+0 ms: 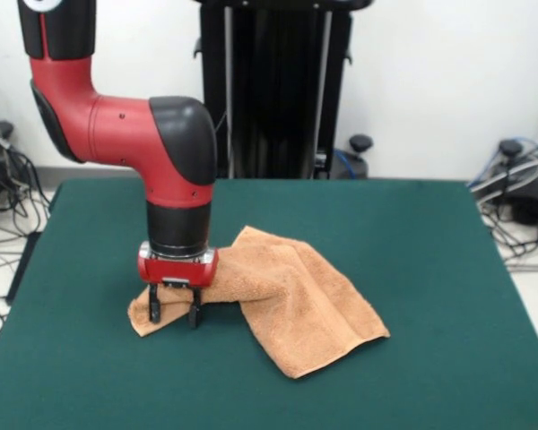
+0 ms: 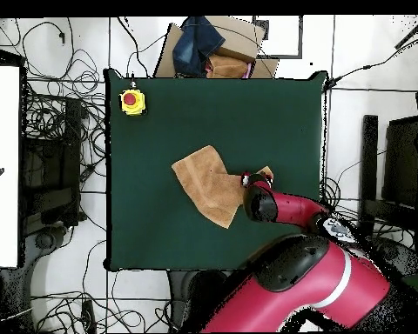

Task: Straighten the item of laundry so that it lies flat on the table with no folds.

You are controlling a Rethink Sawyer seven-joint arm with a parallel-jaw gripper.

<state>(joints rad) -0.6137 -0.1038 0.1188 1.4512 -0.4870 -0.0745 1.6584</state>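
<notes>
The peach-orange towel [image 1: 287,296] lies crumpled on the green table [image 1: 430,269], with a fold running across it and one corner pointing to the front right. My gripper [image 1: 174,309] points straight down at the towel's left corner. Its two black fingers [image 1: 153,306] stand apart, with only the left one's tip over the cloth. In the overhead view the towel [image 2: 208,184] lies near the middle of the table [image 2: 160,226]. The arm's wrist [image 2: 258,198] covers part of the towel's right end and hides part of the gripper.
A yellow box with a red button [image 2: 132,101] stands at the table's upper left corner in the overhead view. A cardboard box with blue cloth [image 2: 208,43] sits beyond the table's top edge. Cables lie on the floor around the table.
</notes>
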